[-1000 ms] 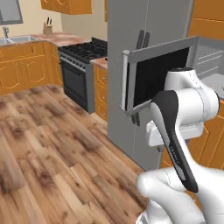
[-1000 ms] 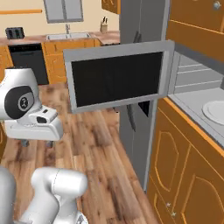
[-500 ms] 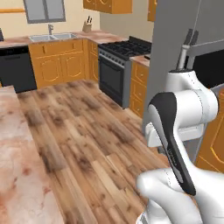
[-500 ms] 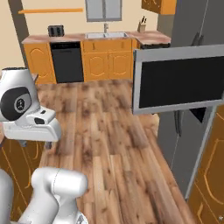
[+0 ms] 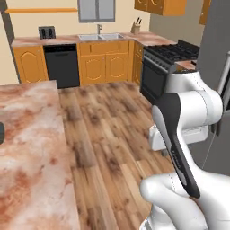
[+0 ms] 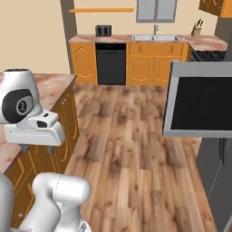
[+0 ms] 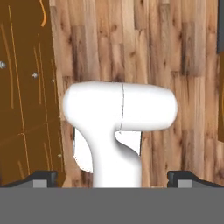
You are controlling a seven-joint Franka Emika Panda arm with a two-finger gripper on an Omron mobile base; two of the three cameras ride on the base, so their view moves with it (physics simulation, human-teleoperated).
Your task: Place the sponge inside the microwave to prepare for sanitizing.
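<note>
The sponge is out of view. The microwave's open door (image 6: 203, 99), a grey frame around dark glass, stands at the right edge of the right base view; its inside is out of the frame. My gripper (image 7: 113, 178) points down at the wooden floor, with both fingertips (image 7: 43, 177) far apart at the bottom corners of the hand view. It is open and nothing lies between the fingers. The arm is folded close over the base.
A marble-topped island (image 5: 31, 148) with orange cabinet sides (image 6: 63, 113) runs along the left. A dark object (image 5: 1, 133) sits at its left edge. Far wall: dishwasher (image 6: 111, 63), sink (image 5: 99, 37). Stove (image 5: 166, 58) and grey fridge (image 5: 220, 54) stand right. Wooden floor (image 6: 131, 149) lies between.
The base has turned left, so both base views swung. The microwave door slid to the right edge and the island came into view. The gripper has stayed open.
</note>
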